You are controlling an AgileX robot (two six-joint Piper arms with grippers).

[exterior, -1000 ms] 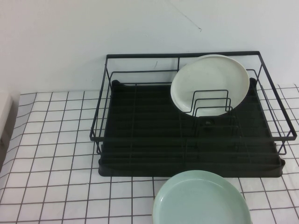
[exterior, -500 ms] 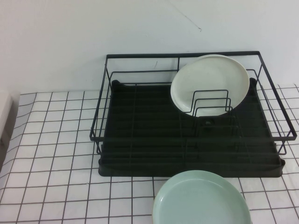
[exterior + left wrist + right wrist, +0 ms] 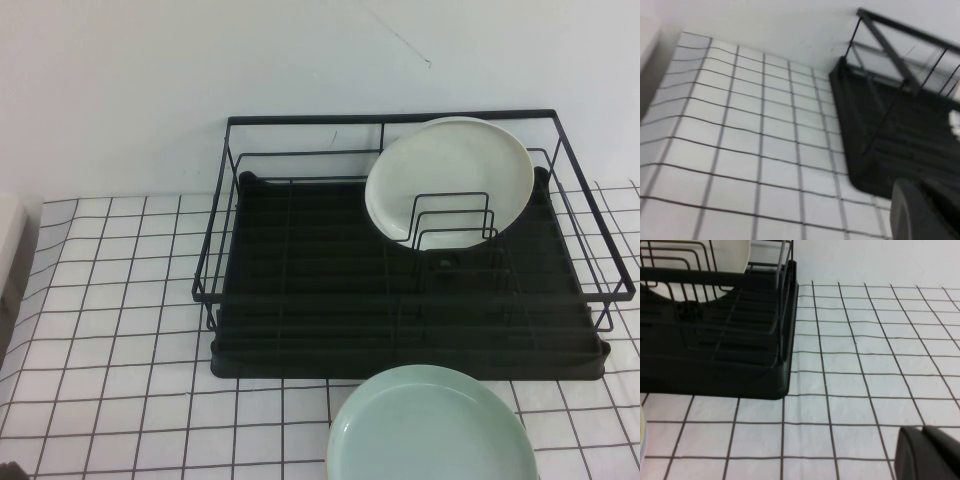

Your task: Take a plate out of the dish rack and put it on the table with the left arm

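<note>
Plate (image 3: 448,180), white, stands on edge in the far right part of the dish rack (image 3: 300,290), its face tilted toward the camera behind the wire loops. Left gripper (image 3: 925,210) hovers over the table (image 3: 110,300) near the rack's left corner; right gripper (image 3: 930,452) sits low beside the rack's right side. Neither one's opening can be told. A mint-green plate (image 3: 430,425) lies flat in front.

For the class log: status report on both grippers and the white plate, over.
Left gripper low beside dish rack; right gripper low over table. Plate upright in rack. Green plate in front.

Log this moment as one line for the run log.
plate: upright in dish rack | left gripper: over table, beside rack | right gripper: low over table
</note>
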